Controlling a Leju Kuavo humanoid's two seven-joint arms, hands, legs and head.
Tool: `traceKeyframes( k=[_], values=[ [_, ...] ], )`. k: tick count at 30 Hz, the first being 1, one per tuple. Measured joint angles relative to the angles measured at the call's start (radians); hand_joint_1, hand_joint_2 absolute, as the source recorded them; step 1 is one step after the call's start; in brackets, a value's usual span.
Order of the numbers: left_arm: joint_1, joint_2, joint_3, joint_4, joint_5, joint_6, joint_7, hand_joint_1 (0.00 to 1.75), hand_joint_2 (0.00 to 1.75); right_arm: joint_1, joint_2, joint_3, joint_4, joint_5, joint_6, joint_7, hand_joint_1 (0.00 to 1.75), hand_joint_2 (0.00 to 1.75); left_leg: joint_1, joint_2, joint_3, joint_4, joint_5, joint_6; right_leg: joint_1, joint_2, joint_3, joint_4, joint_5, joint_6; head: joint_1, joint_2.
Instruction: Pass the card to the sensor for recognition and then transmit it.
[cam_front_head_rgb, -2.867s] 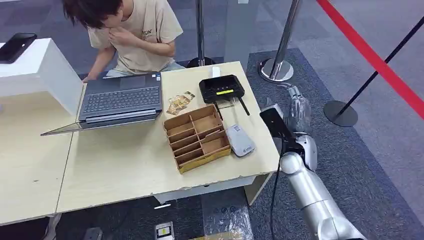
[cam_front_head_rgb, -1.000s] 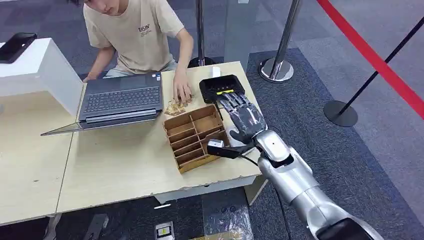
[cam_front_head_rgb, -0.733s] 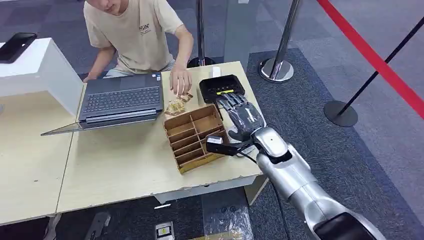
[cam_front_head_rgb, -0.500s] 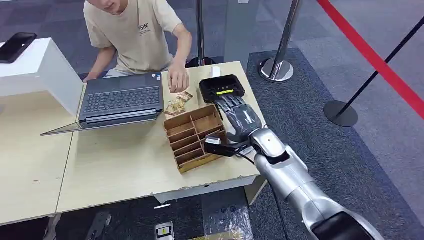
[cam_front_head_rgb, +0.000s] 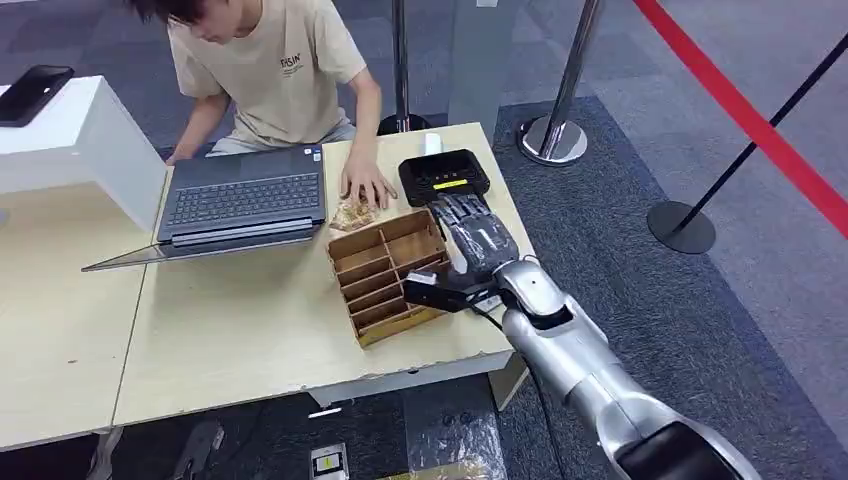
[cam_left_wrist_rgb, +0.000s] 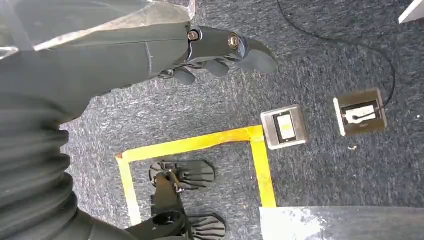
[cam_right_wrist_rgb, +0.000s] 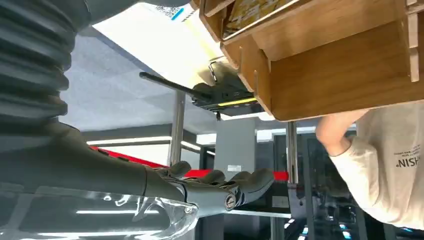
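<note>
Head view: right hand (cam_front_head_rgb: 472, 248) flat, fingers spread, empty, over the white sensor.

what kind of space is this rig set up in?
Likely an indoor demo or test area in an office-type hall: grey carpet floor, a red barrier belt on a steel post, and a light wood desk with a laptop.
</note>
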Motion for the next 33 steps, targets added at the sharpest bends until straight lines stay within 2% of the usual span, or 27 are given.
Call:
traceKeyframes(
  k=[10,11,12,13,15,18,33],
  values=[
    [-0.008,-0.002,0.0,0.0,0.0,0.0,0.012,0.0,1.75,-0.008,0.012,0.002,0.013,-0.009,0.0,0.0,0.02,1.75,0.0,0.0,0.0,0.0,0.0,0.0,0.0,0.0,0.0,0.0,0.0,0.0,0.0,0.0],
    [-0.009,-0.002,0.0,0.0,0.0,0.0,0.012,0.0,1.75,-0.008,0.013,0.003,0.014,-0.009,0.0,0.0,0.58,1.75,0.0,0.0,0.0,0.0,0.0,0.0,0.0,0.0,0.0,0.0,0.0,0.0,0.0,0.0],
    [-0.01,-0.002,0.0,0.0,0.0,0.0,0.012,0.0,1.75,-0.008,0.014,0.003,0.016,-0.009,0.0,0.0,0.58,1.75,0.0,0.0,0.0,0.0,0.0,0.0,0.0,0.0,0.0,0.0,0.0,0.0,0.0,0.0],
    [-0.01,-0.002,0.0,0.0,0.0,0.0,0.012,0.0,1.75,-0.008,0.015,0.004,0.018,-0.008,0.0,-0.001,1.47,1.75,0.0,0.0,0.0,0.0,0.0,0.0,0.0,0.0,0.0,0.0,0.0,0.0,0.0,0.0],
    [-0.011,-0.002,0.0,0.0,0.0,0.0,0.013,0.0,1.75,-0.008,0.017,0.005,0.021,-0.008,0.0,-0.001,1.66,1.75,0.0,0.0,0.0,0.0,0.0,0.0,0.0,0.0,0.0,0.0,0.0,0.0,0.0,0.0],
    [-0.012,-0.004,0.0,0.0,0.001,0.0,0.018,0.0,1.75,-0.008,0.019,0.005,0.022,-0.016,0.001,-0.003,1.75,1.75,0.0,0.0,0.0,0.0,0.0,0.0,0.0,0.0,0.0,0.0,0.0,0.0,0.0,0.0],
    [-0.025,-0.01,0.0,-0.002,0.012,0.004,0.029,0.0,1.75,-0.007,0.022,0.006,0.047,-0.044,-0.006,-0.009,1.75,1.75,0.0,0.0,0.0,0.0,0.0,0.0,0.0,0.0,0.0,0.0,0.0,0.0,0.0,0.0]
  ],
)
